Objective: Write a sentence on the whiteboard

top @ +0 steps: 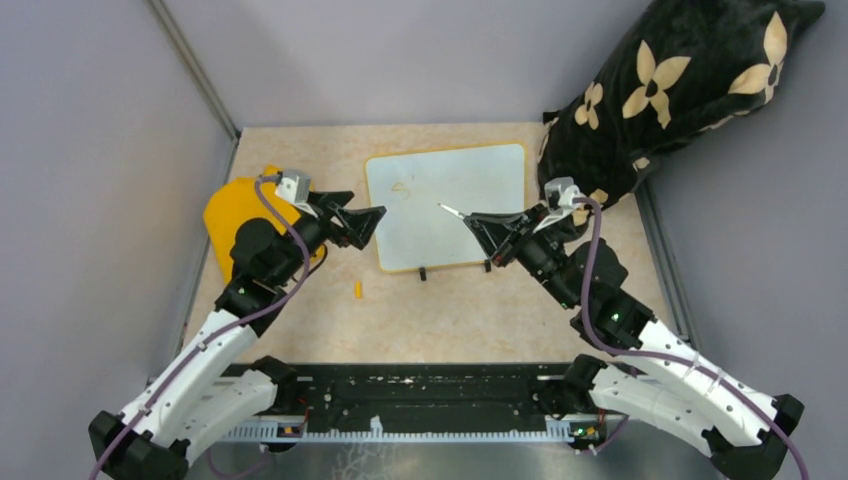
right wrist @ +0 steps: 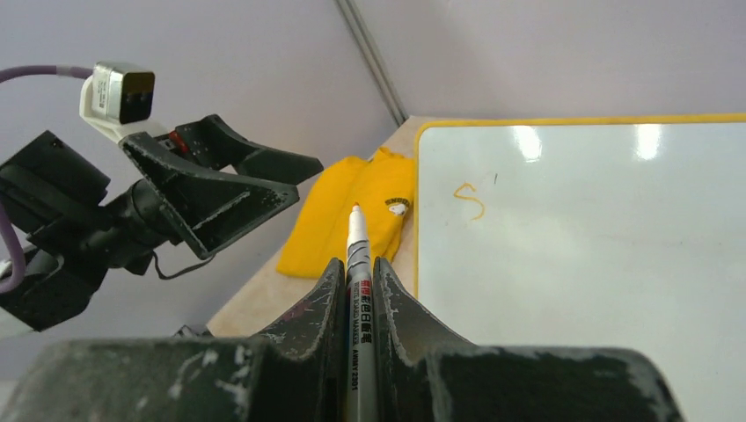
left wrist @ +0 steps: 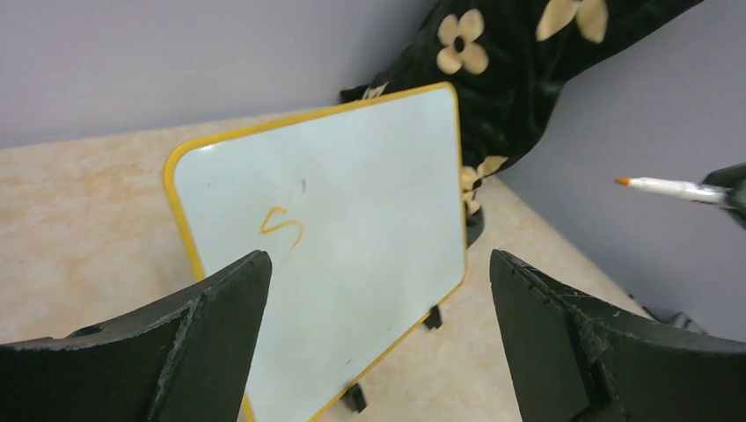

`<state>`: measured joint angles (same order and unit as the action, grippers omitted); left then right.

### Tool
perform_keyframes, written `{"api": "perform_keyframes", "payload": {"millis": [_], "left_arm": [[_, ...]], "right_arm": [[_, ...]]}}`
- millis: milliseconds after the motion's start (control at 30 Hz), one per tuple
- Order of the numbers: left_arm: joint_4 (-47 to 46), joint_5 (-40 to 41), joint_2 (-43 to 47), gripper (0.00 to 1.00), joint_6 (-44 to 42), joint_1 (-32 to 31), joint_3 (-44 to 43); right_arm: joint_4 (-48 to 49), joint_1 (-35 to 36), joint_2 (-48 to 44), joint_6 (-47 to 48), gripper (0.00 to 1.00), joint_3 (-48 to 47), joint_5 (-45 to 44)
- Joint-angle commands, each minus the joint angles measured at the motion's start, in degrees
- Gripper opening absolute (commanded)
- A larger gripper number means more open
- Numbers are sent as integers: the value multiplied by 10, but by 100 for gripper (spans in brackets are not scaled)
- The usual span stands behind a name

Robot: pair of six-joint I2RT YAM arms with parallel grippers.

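The whiteboard (top: 447, 205) lies in the middle of the table, white with a thin yellow frame and two black feet at its near edge. Of the sentence, a single orange letter S (top: 402, 187) shows near the board's upper left. My left gripper (top: 372, 218) hovers at the board's left edge, open and holding nothing; its wrist view looks between the wide jaws at the whiteboard (left wrist: 352, 229) and the S (left wrist: 281, 226). My right gripper (top: 478, 222) is shut on a silver marker (right wrist: 358, 255), whose orange tip hangs over the board's middle, apart from the S (right wrist: 469, 200).
A yellow cloth (top: 235, 215) lies left of the board, under the left arm. A small orange cap (top: 358, 290) rests on the table near the board's lower left corner. A black cushion with cream flowers (top: 680, 90) leans in the back right corner. Grey walls enclose the table.
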<state>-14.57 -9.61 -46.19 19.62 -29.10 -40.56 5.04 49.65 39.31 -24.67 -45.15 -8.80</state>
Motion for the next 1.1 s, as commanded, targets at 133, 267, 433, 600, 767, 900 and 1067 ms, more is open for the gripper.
{"api": "perform_keyframes", "payload": {"millis": [133,267,433,600,767,900,1067], "left_arm": [[60,57,-17,99,-93,4,12],[65,40,-29,99,-115,10,22],[50,-61,-63,99,-40,87,33],[-89,-263,-122,99,74,175,60],[-166,-369,-208,99,92,197,33],[-181,-392,-251,99,64,221,23],[-178,-325,-276,99,85,241,17]], "right_arm": [[73,-18,-2,36,0,19,61],[37,-49,20,21,0,8,70],[6,-49,24,29,0,2,29],[-5,-48,22,38,0,4,19],[8,-48,14,44,0,13,30],[10,-49,8,48,0,17,35],[9,-48,-1,58,0,24,38]]}}
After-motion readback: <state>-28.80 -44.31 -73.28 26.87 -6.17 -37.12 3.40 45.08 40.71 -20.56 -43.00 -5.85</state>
